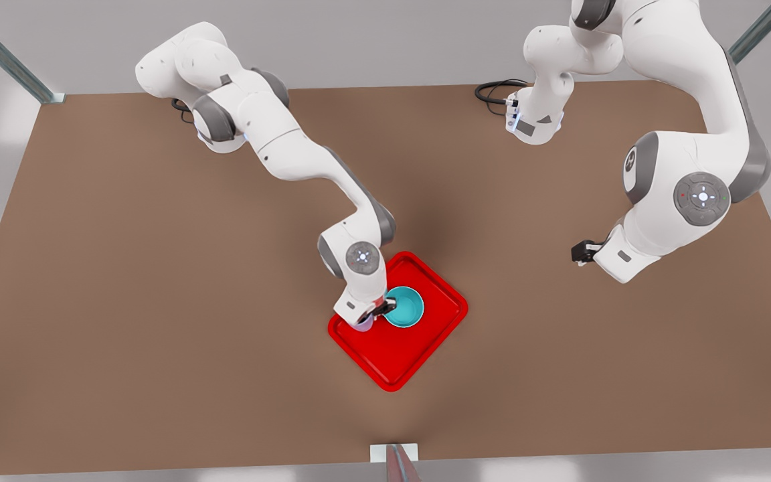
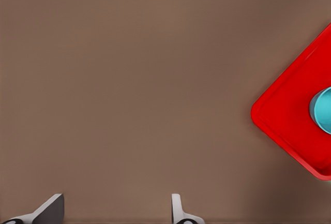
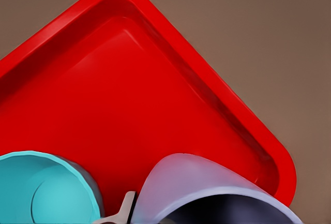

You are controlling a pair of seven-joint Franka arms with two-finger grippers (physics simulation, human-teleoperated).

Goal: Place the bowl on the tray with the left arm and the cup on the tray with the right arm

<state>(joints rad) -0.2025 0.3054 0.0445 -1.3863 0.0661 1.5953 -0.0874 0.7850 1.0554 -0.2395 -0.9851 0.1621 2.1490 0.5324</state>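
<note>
Front view: bowl (image 1: 404, 307) sits upright on the tray (image 1: 425, 335), toward the tray's far half, nothing gripping it. Cup (image 1: 363, 324) is right beside the bowl, on the front view's left of it, over the tray's left edge region, mostly hidden under my right wrist. Right wrist view shows the cup (image 3: 207, 193) close up, tilted toward the camera, with the bowl (image 3: 46, 190) next to it and red tray (image 3: 129, 94) floor beyond. My right jaws (image 1: 377, 310) are clamped on the cup; one finger (image 3: 124, 209) shows against its wall. Can't tell whether the cup base touches the tray.

My left jaws (image 1: 581, 252) wait well off to the front view's right, above bare table (image 1: 124, 301), spread apart, holding nothing. Left wrist view: two fingertips (image 2: 51, 208) over the table (image 2: 129, 89), tray corner (image 2: 284, 115) and bowl edge (image 2: 323, 110) off to the side.
</note>
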